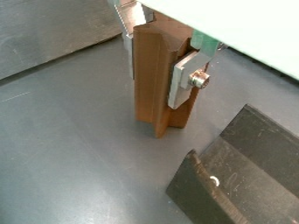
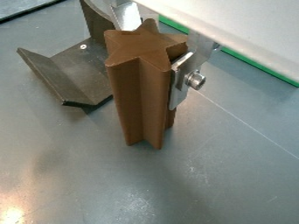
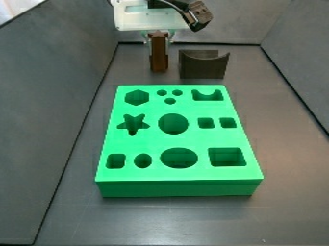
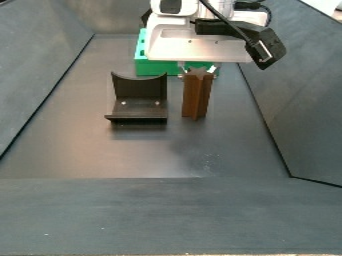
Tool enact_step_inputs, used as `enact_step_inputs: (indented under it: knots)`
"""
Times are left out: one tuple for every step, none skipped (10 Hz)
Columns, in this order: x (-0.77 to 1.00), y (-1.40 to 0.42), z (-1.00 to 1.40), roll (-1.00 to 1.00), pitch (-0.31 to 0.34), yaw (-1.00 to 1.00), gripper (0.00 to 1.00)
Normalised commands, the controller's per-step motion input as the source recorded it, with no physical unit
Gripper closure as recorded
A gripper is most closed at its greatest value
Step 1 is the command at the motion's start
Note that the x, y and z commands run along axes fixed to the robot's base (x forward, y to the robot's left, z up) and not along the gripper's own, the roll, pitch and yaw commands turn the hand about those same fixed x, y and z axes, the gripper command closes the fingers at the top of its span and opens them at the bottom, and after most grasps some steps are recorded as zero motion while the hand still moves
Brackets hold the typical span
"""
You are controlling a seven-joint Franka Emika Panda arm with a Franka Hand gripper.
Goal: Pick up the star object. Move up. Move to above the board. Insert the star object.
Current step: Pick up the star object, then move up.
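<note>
The star object [image 3: 158,53], a tall reddish-brown column with ridged sides, stands upright on the dark floor behind the board [image 3: 154,178], a bright green slab with many cut-outs. Its star hole [image 3: 131,122] is on the slab's left side. My gripper [image 3: 158,36] reaches down over the column. In both wrist views the silver fingers [image 1: 184,79] [image 2: 181,80] lie flat against opposite sides of the star object [image 1: 155,79] [image 2: 140,87], gripper [image 1: 158,57] [image 2: 149,52] shut on it. The column's foot seems to rest on the floor [image 4: 195,95].
The fixture [image 3: 202,62], a dark L-shaped bracket, stands right beside the column [image 4: 136,100] [image 1: 233,175] [image 2: 70,74]. Dark sloping walls close in the floor on both sides [image 3: 64,86]. A strip of the green board [image 4: 144,55] shows behind the gripper [image 4: 197,68].
</note>
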Motion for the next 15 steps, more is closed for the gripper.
enact_step_inputs:
  knots:
    - [0.00, 0.00, 0.00, 0.00, 0.000, 0.00, 1.00]
    - [0.00, 0.00, 0.00, 0.00, 0.000, 0.00, 1.00]
    - [0.00, 0.00, 0.00, 0.00, 0.000, 0.00, 1.00]
    - [0.00, 0.00, 0.00, 0.00, 0.000, 0.00, 1.00]
    - [0.00, 0.00, 0.00, 0.00, 0.000, 0.00, 1.00]
    - [0.00, 0.00, 0.00, 0.00, 0.000, 0.00, 1.00]
    - [0.00, 0.00, 0.00, 0.00, 0.000, 0.00, 1.00]
    - [0.00, 0.00, 0.00, 0.00, 0.000, 0.00, 1.00]
    - [0.00, 0.00, 0.00, 0.00, 0.000, 0.00, 1.00]
    - [0.00, 0.00, 0.83, 0.00, 0.000, 0.00, 1.00]
    - [-0.03, 0.08, 0.80, 0.01, 0.013, 0.00, 1.00]
    - [-0.04, 0.07, 0.75, 0.01, 0.018, -0.01, 1.00]
    - [-0.04, 0.04, 0.58, 0.02, 0.020, -0.02, 1.00]
    - [-0.03, 0.02, 0.37, 0.03, 0.026, -0.02, 1.00]
    - [-0.03, 0.01, 0.20, 0.04, 0.027, -0.02, 1.00]
